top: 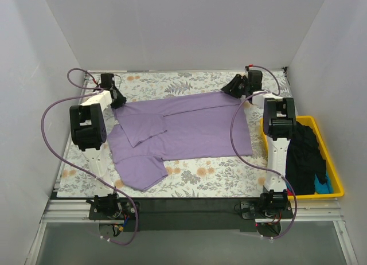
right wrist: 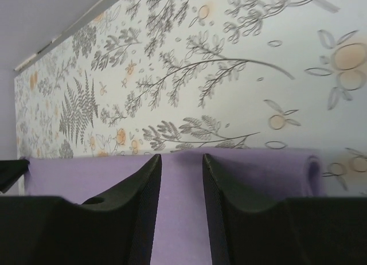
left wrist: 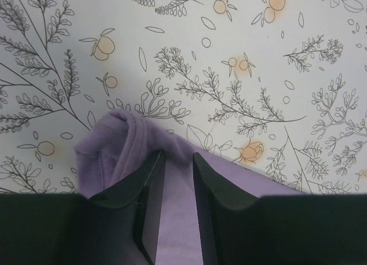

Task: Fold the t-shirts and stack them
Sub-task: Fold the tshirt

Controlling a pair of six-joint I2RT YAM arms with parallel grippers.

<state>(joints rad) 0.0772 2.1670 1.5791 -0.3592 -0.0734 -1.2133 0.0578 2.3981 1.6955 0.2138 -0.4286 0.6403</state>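
The lavender t-shirt [top: 195,127] lies spread across the floral table, with its left side folded inward and a sleeve flap near the front. My left gripper [top: 117,98] is down on the shirt's far left corner. In the left wrist view its jaws [left wrist: 178,156] stand a narrow gap apart, with purple fabric [left wrist: 114,144] bunched up at the tips. My right gripper [top: 234,87] sits at the far right corner. Its jaws [right wrist: 182,157] are apart over flat purple cloth [right wrist: 258,173] at the shirt's edge. A black t-shirt [top: 304,156] and a bright blue one [top: 322,187] lie in the tray.
A yellow plastic tray [top: 338,184] stands at the right edge of the table, beside the right arm. White walls close in the table on the left, back and right. Purple cables loop from both arms over the table's sides.
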